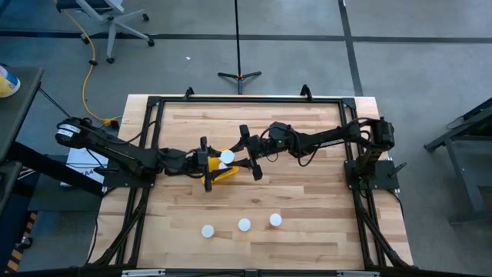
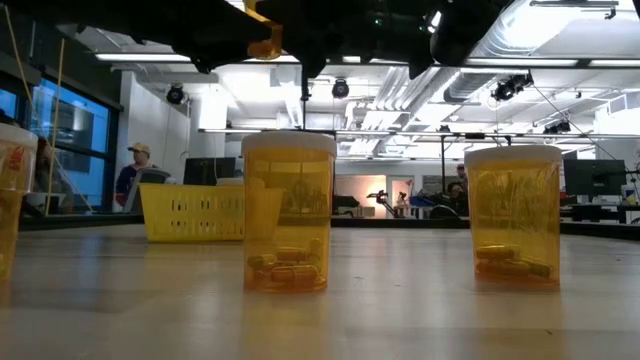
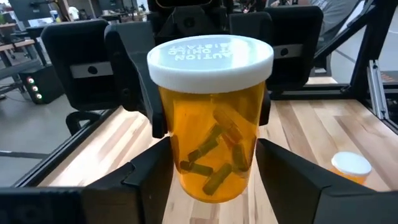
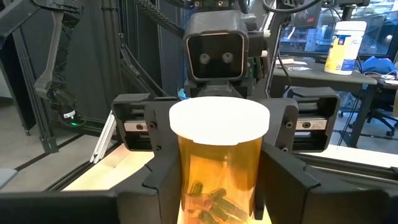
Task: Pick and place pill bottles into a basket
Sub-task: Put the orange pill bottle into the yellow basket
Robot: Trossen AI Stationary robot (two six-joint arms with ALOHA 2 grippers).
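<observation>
Bottle point(image 1: 227, 157) hung over the yellow basket point(image 1: 221, 175) at mid-table, clamped by the right gripper, with the left gripper point(image 1: 206, 161) open around it; three more bottles point(image 1: 244, 225) stood near the front edge

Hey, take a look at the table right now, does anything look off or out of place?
One thing: a single pill bottle hangs off the table between both arms, by the basket. The right gripper clamps it while the left gripper crowds the same bottle, which looks upright in the left wrist view. Nothing spilled.
</observation>
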